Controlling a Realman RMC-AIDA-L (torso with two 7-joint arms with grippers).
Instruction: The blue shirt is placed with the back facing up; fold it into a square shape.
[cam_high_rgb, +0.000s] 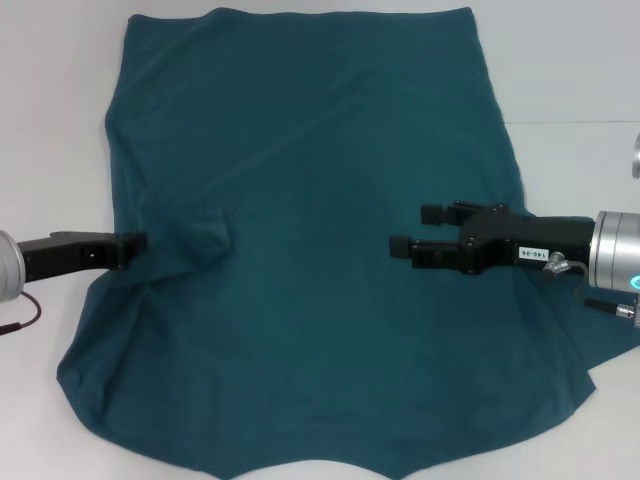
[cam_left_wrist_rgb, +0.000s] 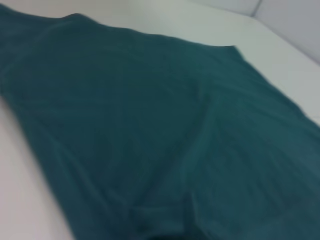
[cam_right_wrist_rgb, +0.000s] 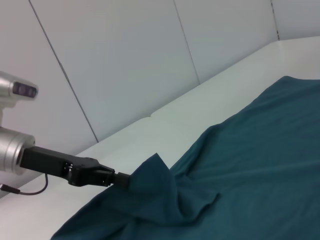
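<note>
The blue shirt (cam_high_rgb: 310, 200) lies spread over the white table and fills most of the head view. My left gripper (cam_high_rgb: 140, 246) is at the shirt's left edge, shut on a pinch of the fabric, which bunches into a raised fold (cam_high_rgb: 195, 240) beside it. The right wrist view shows that gripper (cam_right_wrist_rgb: 120, 179) holding the fold (cam_right_wrist_rgb: 152, 180) up off the table. My right gripper (cam_high_rgb: 418, 229) hangs over the shirt's right half, open and empty. The left wrist view shows the shirt (cam_left_wrist_rgb: 160, 130), bare table and some of the wall.
The white table (cam_high_rgb: 60, 120) shows bare around the shirt on the left, at the far edge and on the right (cam_high_rgb: 580, 90). A pale panelled wall (cam_right_wrist_rgb: 125, 60) stands behind the table. The shirt's near edge is its neckline.
</note>
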